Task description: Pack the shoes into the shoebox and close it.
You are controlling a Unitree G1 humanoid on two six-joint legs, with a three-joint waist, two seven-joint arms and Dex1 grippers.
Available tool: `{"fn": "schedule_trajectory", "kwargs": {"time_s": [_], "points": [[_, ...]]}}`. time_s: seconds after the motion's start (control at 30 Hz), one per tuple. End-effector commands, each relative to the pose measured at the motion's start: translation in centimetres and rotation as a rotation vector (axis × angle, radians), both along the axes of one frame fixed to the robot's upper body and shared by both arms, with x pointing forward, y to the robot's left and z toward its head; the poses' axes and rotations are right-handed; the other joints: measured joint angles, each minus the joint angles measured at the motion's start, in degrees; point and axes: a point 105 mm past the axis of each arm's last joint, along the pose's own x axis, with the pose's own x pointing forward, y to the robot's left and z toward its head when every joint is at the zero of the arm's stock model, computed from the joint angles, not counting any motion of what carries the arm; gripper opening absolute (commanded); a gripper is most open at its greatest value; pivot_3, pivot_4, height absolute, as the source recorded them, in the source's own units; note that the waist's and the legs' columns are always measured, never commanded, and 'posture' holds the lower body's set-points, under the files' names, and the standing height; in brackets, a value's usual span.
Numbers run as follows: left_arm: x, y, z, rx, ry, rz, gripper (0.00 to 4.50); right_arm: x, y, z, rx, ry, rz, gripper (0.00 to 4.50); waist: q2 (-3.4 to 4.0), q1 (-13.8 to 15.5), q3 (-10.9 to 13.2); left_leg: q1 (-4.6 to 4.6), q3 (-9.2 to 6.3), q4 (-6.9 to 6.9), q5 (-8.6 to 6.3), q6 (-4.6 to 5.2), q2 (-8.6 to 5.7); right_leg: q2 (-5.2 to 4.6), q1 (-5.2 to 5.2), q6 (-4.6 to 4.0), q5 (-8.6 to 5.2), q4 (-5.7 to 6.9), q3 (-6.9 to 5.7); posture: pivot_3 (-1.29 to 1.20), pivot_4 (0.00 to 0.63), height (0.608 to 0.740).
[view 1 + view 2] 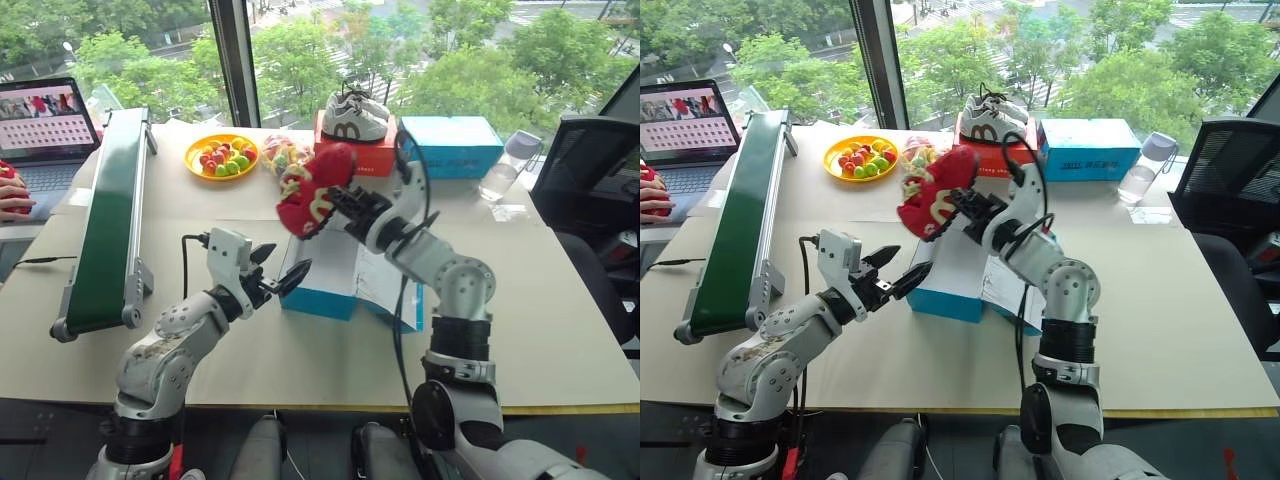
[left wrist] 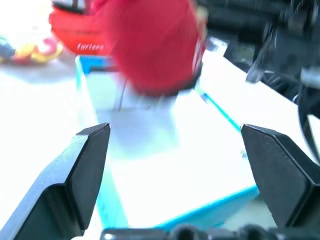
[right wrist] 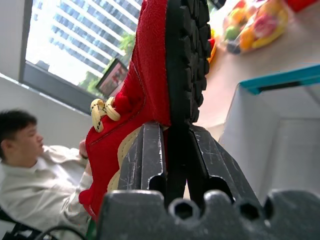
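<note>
Right gripper: the right gripper is seen clamped on a small red fabric shoe with yellow patterning; in the right wrist view its two black fingers are pressed together on the shoe's edge beside the black treaded sole.
Held shoe: it is lifted clear of the table and held above the far part of the open box, tilted with the sole turned to the right.
Shoebox: a bright blue cardboard box with a white interior is placed near the middle of the pale tabletop, lid swung open to the right (the white inside of the lid faces up).
Left gripper: the left gripper is held just left of the box's near corner, its black fingers spread wide apart with nothing between them.
Far side of the table: a yellow plate of coloured toy fruit is set far left of centre; a red box bearing white sneakers stands beside a plain blue box, with a clear plastic bottle to the right.
Left edge: a green conveyor belt is laid from near to far, with an open laptop beyond it and a person's hand at the keyboard.
</note>
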Motion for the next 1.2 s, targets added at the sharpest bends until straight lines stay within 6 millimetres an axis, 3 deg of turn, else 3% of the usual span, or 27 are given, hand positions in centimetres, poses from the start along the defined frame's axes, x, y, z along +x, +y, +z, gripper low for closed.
{"fn": "schedule_trajectory", "kwargs": {"time_s": [0.03,0.27,0.43,0.73,0.77,0.97,1.07,1.2], "points": [[-0.5,1.9,1.1,0.059,-0.072,0.019,4.42,0.5,-1.1,-1.2,-0.187,0.036,-0.017,0.22,0.01,-0.1,0.0,0.01,0.02,0.00,0.00,0.00,0.01,0.00,0.00,-0.01,0.00,0.00,0.01,0.00,0.150,0.740],[-0.9,1.8,1.2,0.068,-0.081,0.016,4.42,0.0,-2.4,-6.0,-0.516,0.177,0.027,0.22,0.03,0.0,0.0,0.01,0.11,-0.01,0.00,0.00,0.03,0.00,-0.04,-0.04,0.00,0.00,0.10,0.00,0.150,0.740],[-1.0,1.9,1.0,0.064,-0.078,0.029,4.42,0.0,-2.9,-7.3,-0.633,0.222,0.034,0.22,0.03,0.0,0.0,0.02,0.14,0.00,-0.01,0.01,0.04,0.01,-0.01,0.00,-0.02,0.00,0.12,0.00,0.150,0.740],[-0.9,2.2,1.5,0.058,-0.095,0.052,4.42,-0.2,-2.1,-8.5,-0.658,0.255,0.036,0.22,0.03,-0.1,0.0,0.04,0.15,0.01,-0.01,0.01,0.08,0.06,-0.02,0.03,-0.03,0.00,0.15,0.00,0.150,0.740],[-0.9,2.3,1.5,0.056,-0.097,0.054,4.50,-0.1,-2.0,-8.4,-0.644,0.251,0.034,1.20,0.03,-0.1,0.0,0.05,0.16,0.01,-0.01,0.01,0.10,0.08,-0.01,0.03,-0.03,0.00,0.15,0.00,0.150,0.740],[-0.1,4.0,2.1,0.046,-0.136,0.146,4.50,0.3,-1.3,-6.8,-0.633,0.181,0.005,3.06,0.03,0.0,0.0,0.07,0.16,0.01,-0.01,0.01,0.14,0.13,-0.02,0.04,-0.03,0.00,0.18,0.00,0.150,0.740],[1.1,6.7,2.8,0.023,-0.172,0.290,4.50,0.6,-0.5,-4.2,-0.589,0.074,-0.019,3.06,0.03,-0.1,0.0,0.06,0.17,0.01,-0.01,0.01,0.14,0.14,-0.04,0.03,-0.02,0.01,0.18,0.00,0.150,0.740],[2.4,12.0,3.7,0.087,-0.244,0.602,4.50,0.2,1.0,-0.9,-0.592,-0.095,-0.025,3.06,0.04,-0.1,0.0,0.05,0.17,0.01,-0.01,0.01,0.17,0.20,-0.08,0.08,-0.04,0.02,0.21,0.00,0.150,0.740]]}}
